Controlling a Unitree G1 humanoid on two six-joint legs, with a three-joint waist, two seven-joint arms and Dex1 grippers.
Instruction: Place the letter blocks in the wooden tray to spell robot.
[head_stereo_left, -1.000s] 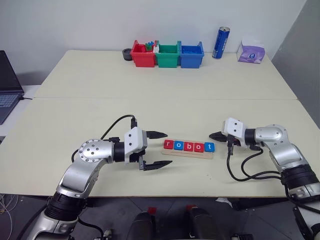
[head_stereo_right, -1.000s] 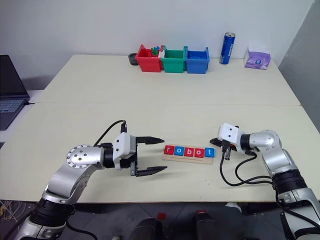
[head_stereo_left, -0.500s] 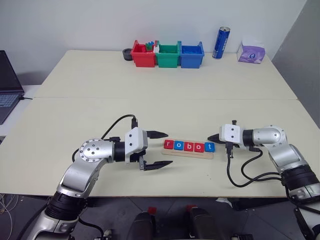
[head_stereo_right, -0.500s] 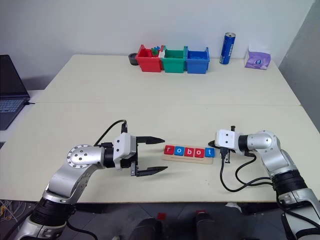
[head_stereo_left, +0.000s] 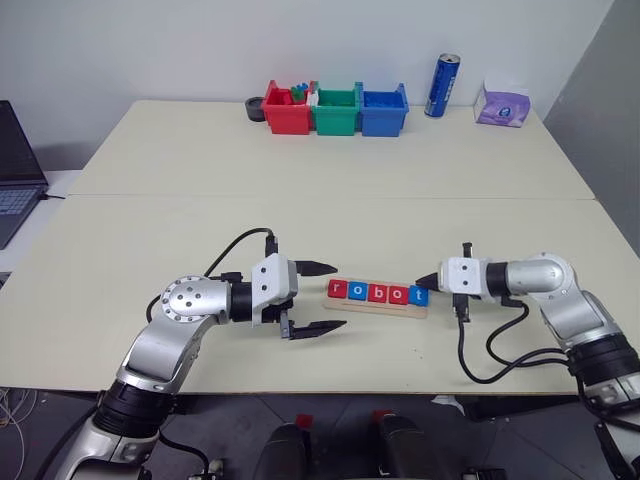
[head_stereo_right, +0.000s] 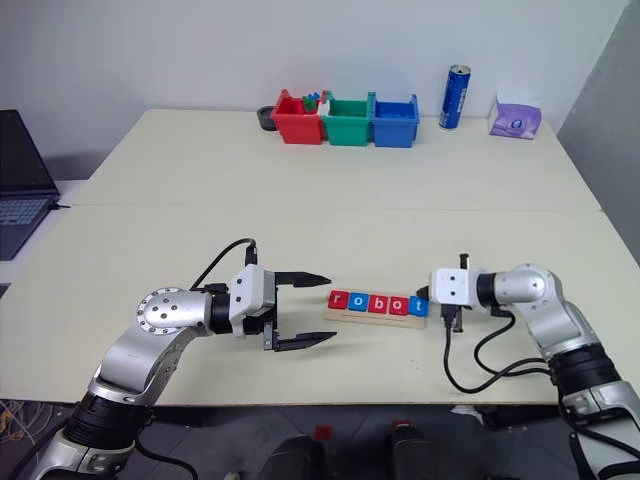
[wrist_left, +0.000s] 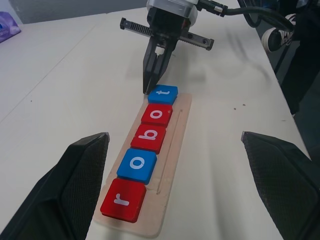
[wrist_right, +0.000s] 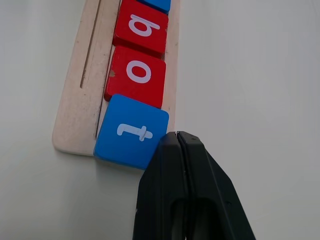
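Five letter blocks lie in a row on the wooden tray (head_stereo_left: 376, 309), reading r (head_stereo_left: 337, 290), o (head_stereo_left: 357, 291), b (head_stereo_left: 378, 293), o (head_stereo_left: 399, 294), t (head_stereo_left: 419, 296). The r, b and second o are red; the first o and the t are blue. My right gripper (head_stereo_left: 421, 281) is shut and empty, its tip against the outer corner of the t block (wrist_right: 131, 132), which sits slightly askew at the tray's right end. My left gripper (head_stereo_left: 341, 295) is open at the tray's left end, its fingers (wrist_left: 75, 185) spread wide on either side of the row and touching nothing.
At the table's far edge stand a red bin (head_stereo_left: 285, 108), a green bin (head_stereo_left: 336, 110) and a blue bin (head_stereo_left: 383, 110). Right of them are a blue can (head_stereo_left: 441, 85) and a purple tissue pack (head_stereo_left: 502, 103). A laptop (head_stereo_left: 15, 165) sits off the left side.
My right wrist has rolled and the shut gripper has edged in to the t block's corner. The left arm and the other blocks have stayed put, but the t block has been nudged slightly askew.
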